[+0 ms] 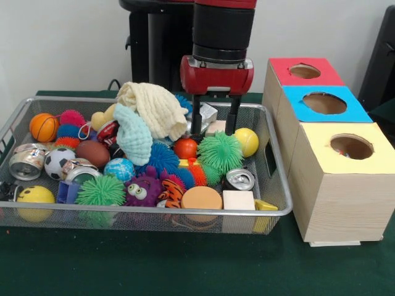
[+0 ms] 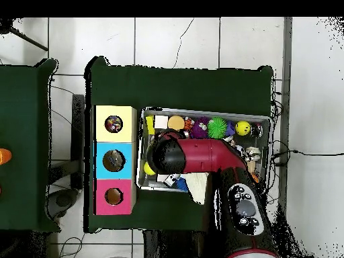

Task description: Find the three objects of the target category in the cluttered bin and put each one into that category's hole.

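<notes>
- Fingers (image 1: 198,119) of the gripper (image 1: 214,123) hang spread apart and empty, low over the green spiky ball (image 1: 220,152).
- Tiger-striped toy (image 1: 172,193) lies untouched near the front rim of the cluttered bin (image 1: 279,198).
- Judged progress: early; something small shows inside the yellow box (image 1: 345,179) hole, identity unclear.

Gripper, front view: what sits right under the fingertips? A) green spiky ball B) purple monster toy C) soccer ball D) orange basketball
A: the gripper hangs open over the right half of the cluttered bin, its two dark fingers pointing down just above the green spiky ball. The orange basketball and soccer ball lie far off at the bin's left end, and the purple monster toy is nearer the front rim.
</notes>
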Available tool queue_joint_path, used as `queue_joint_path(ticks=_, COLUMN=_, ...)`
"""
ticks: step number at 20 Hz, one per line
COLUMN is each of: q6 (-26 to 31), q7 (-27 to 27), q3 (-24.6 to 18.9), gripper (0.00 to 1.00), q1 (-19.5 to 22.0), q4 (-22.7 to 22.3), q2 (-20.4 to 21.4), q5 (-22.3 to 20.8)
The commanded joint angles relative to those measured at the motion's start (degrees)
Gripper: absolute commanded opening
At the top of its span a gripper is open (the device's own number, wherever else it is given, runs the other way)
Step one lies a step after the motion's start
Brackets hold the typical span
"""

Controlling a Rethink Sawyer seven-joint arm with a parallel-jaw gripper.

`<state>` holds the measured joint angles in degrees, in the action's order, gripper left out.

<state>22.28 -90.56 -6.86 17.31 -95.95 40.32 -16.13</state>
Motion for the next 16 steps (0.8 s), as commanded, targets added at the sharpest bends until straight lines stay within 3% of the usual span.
queue_joint_path(ticks=1, q6=8.4, q7=3.1, q3=-4.4, gripper=1.00, q1=2.9, q4=4.2, q2=-2.0, q5=-1.2)
queue_joint_path(ticks=6, q6=10.3, q7=3.5, q3=-4.9, gripper=1.00, q1=3.0, q4=6.6, q2=-2.5, q5=-1.4)
queue_joint_path(ticks=16, q6=14.5, q7=4.9, q3=-5.4, gripper=1.00, q1=2.8, q4=16.2, q2=-7.5, q5=-2.3)
